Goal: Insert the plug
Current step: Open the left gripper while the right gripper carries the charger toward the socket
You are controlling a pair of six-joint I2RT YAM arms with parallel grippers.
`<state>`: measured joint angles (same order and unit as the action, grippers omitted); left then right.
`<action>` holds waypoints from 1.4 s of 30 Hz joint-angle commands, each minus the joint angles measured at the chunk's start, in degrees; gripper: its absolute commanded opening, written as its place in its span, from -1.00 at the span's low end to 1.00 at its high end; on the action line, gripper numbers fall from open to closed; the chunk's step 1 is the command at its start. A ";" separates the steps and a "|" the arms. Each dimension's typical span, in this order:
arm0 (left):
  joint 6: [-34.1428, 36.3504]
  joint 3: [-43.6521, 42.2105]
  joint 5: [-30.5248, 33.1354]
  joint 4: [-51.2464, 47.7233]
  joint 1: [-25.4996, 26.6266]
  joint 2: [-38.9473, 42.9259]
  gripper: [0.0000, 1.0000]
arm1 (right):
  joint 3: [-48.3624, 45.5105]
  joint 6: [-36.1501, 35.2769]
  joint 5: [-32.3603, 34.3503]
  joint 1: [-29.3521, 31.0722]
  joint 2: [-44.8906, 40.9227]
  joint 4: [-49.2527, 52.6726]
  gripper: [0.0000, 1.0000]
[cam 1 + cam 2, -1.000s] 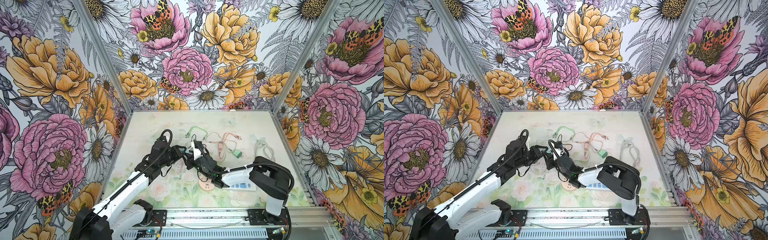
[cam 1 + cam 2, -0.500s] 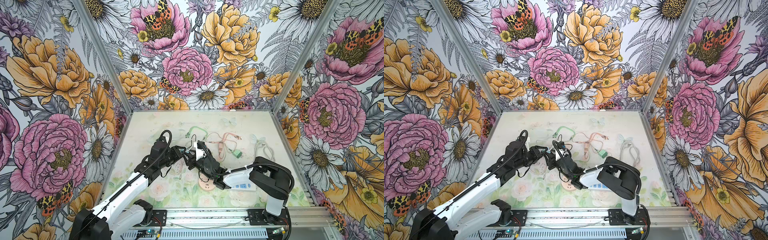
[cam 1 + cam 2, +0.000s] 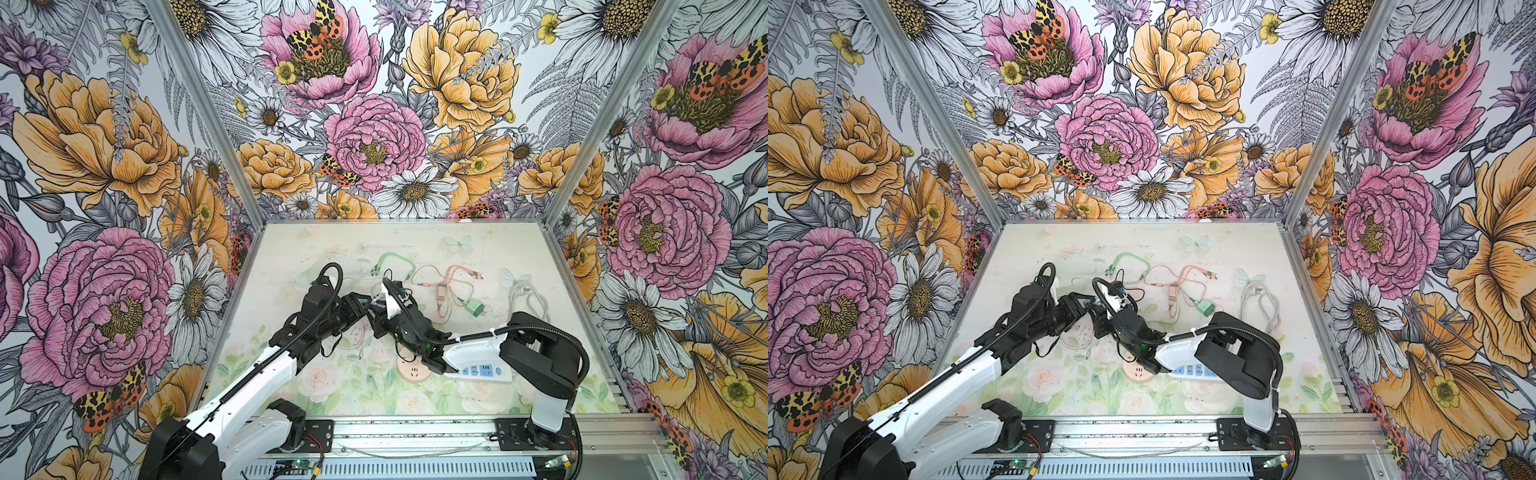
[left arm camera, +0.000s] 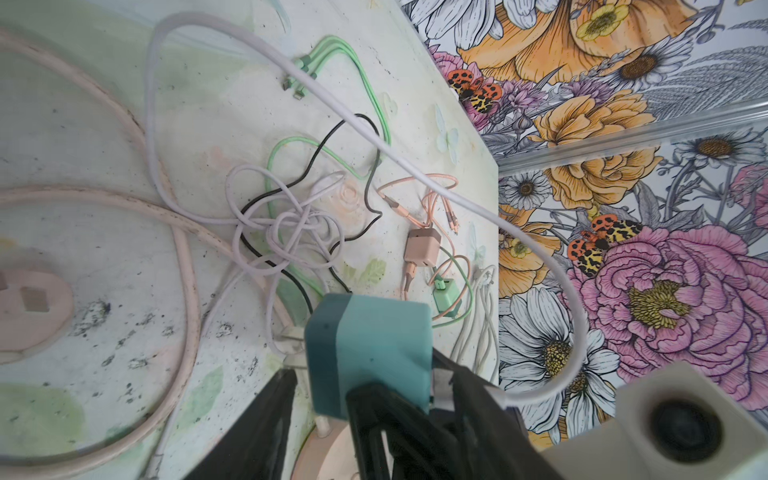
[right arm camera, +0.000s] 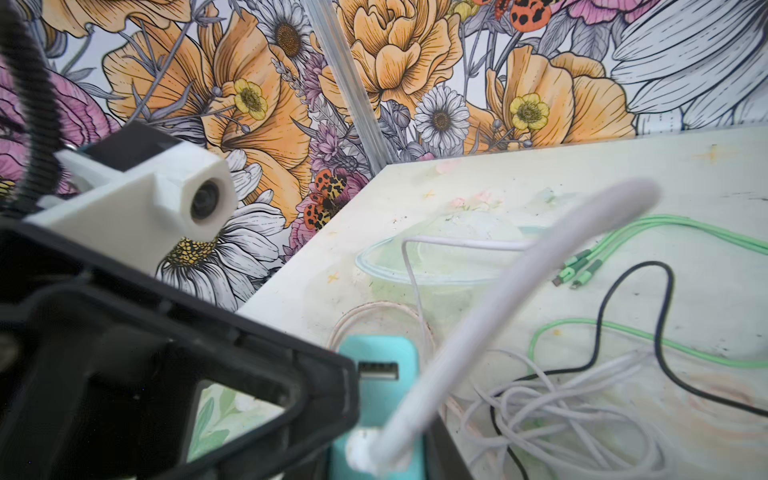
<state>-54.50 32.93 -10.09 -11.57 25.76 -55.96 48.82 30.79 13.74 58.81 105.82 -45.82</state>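
Observation:
Above the middle of the table hangs a teal charger plug [image 4: 374, 353] [image 5: 376, 395]. My right gripper [image 5: 380, 436] [image 3: 376, 320] is shut on its sides, and one right finger [image 4: 386, 419] lies across its near face. My left gripper [image 4: 372, 370] [image 3: 365, 305] is open. Its fingers [image 4: 257, 415] stand off both the prong end and the port face, and one of them [image 5: 291, 395] shows beside the ports. A white cable [image 4: 415, 166] [image 5: 519, 282] has its USB end [image 5: 363, 451] seated in the lower port. The upper port [image 5: 378, 370] is empty.
A pink round socket [image 3: 409, 370] [image 4: 29, 299] with a thick pink lead lies in front of the grippers. A white power strip [image 3: 478, 372] lies partly under the right arm. Tangled cables [image 4: 286, 232], a pink adapter [image 3: 441, 291], a green charger [image 3: 473, 309] and a white cable bundle [image 3: 525, 295] lie behind and to the right.
My left gripper's jaws have spread away from the charger plug, while the right gripper's jaws have closed in on it. Both arms have barely moved.

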 commanded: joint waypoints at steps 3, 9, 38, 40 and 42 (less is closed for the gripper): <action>3.43 3.58 2.20 -6.35 -0.39 4.61 0.39 | -0.21 -4.68 0.28 -1.24 -3.92 3.52 -1.00; 6.07 5.09 2.66 -12.60 -3.33 9.26 0.43 | -0.02 -12.68 -9.01 -3.28 -7.77 10.08 -1.00; 11.88 7.92 3.24 -18.75 -11.78 9.86 0.32 | -0.18 -16.09 -17.96 -4.92 -23.91 48.48 -1.00; 11.90 8.03 3.75 -19.09 -11.78 9.50 0.31 | -0.04 -11.44 -16.94 -4.92 -23.97 49.38 -1.00; 11.96 8.03 3.93 -19.11 -11.78 9.30 0.28 | -0.25 -4.23 -12.29 -4.81 -24.46 51.07 -1.00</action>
<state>-43.86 39.24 -7.92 -30.26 14.44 -46.50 48.05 15.73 -4.36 54.28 83.55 2.70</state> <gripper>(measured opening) 0.647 0.281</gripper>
